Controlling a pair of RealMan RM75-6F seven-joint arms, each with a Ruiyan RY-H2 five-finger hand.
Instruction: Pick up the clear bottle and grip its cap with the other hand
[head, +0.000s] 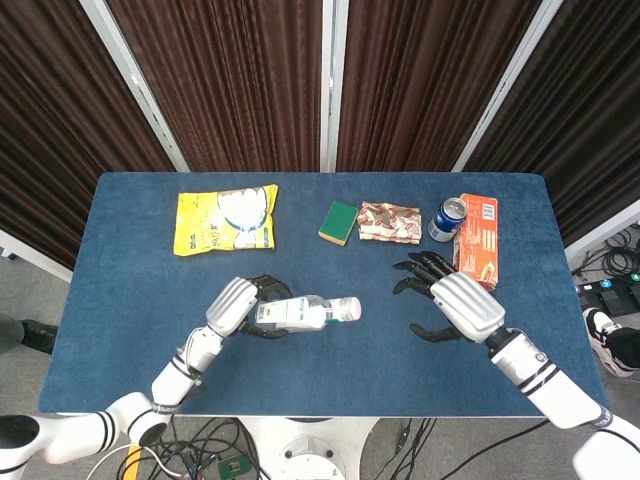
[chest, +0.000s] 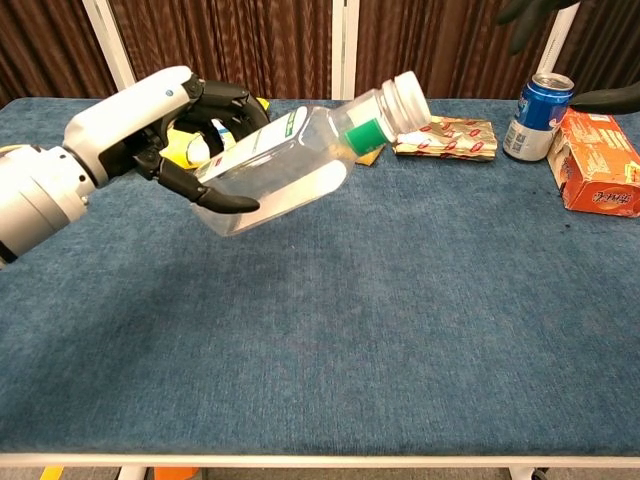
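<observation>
My left hand (head: 236, 303) (chest: 165, 125) grips the clear bottle (head: 303, 313) (chest: 290, 152) around its body and holds it lifted above the table, tilted with the neck higher. Its white cap (head: 350, 309) (chest: 407, 98) and green neck band point to the right. My right hand (head: 452, 300) hovers open over the table to the right of the cap, fingers spread, a short gap away from it. In the chest view only dark fingertips (chest: 535, 10) of that hand show at the top right.
On the blue table (head: 330, 380) lie a yellow snack bag (head: 225, 219), a green-and-yellow sponge (head: 339, 222), a foil snack packet (head: 389, 221), a blue can (head: 447, 219) and an orange box (head: 475, 242), all along the far side.
</observation>
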